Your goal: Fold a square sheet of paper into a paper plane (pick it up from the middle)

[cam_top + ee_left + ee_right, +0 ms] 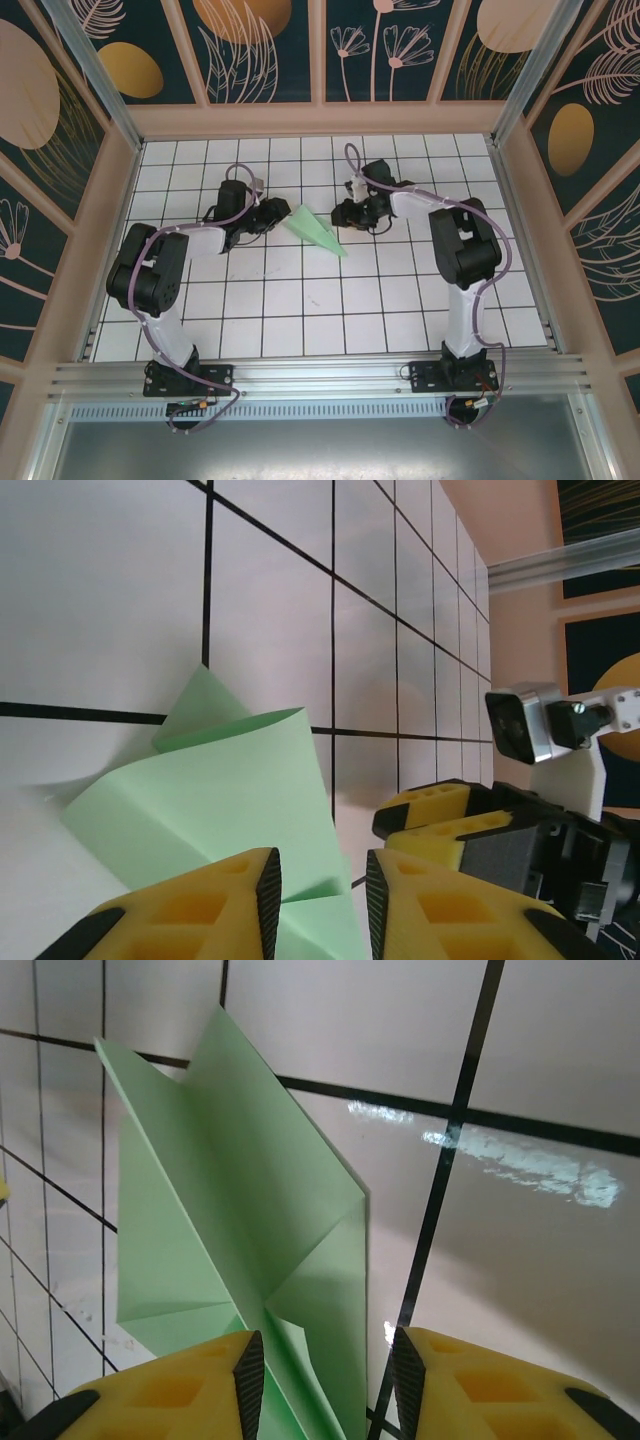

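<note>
Paper plane [320,233] lies on the white tiled table [300,310], mid-field, between my two wrists. It is a slim dart with its nose pointing toward my right base.

Left gripper [322,880]: jaws apart, with the green tail of the plane lying beyond and below them. The pads are clear of it, so I am not pinching anything.

Right gripper [323,1360]: the same, pads parted, with the centre crease running down into the gap and no squeeze on it.

Reading: the folding looks done, or nearly so. The step in hand is bringing the open right gripper to the plane to grip it again.

How to let go well afterwards:
- Part both pairs of pads wide enough to clear the paper before either wrist travels (thin paper clings to rubber and rides along).
- Withdraw along the line of the crease or straight up, never sideways across a wing.
- From the left wrist, one wing stands curled off the tiles. A brushing pad would flip or skew the whole dart.
- My two grippers sit close together over the plane, so I should retreat one at a time, each toward its own side.

Risk: a snagged fold springs open and undoes the shape.
</note>
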